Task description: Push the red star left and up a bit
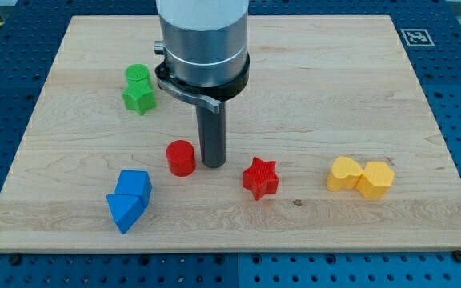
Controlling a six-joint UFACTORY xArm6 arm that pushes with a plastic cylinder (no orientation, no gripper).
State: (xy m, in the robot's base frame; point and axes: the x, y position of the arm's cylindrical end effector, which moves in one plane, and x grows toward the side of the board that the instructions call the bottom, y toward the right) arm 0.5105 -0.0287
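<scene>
Tip [213,164] rests on the bench [310,96] between red cylinder [181,158] and red star [260,178], apparently touching neither. End effector is a bare rod, holding nothing. Star sits right of tip; push needs approach from its lower right.

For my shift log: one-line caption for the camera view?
My tip rests between the red cylinder and the red star, on the star's left.

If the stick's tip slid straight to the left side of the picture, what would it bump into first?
Probably the red cylinder. My tip sits just to its right, between it and the red star, with only a small gap showing. Depth is hard to judge, so it might only clip it.
</scene>
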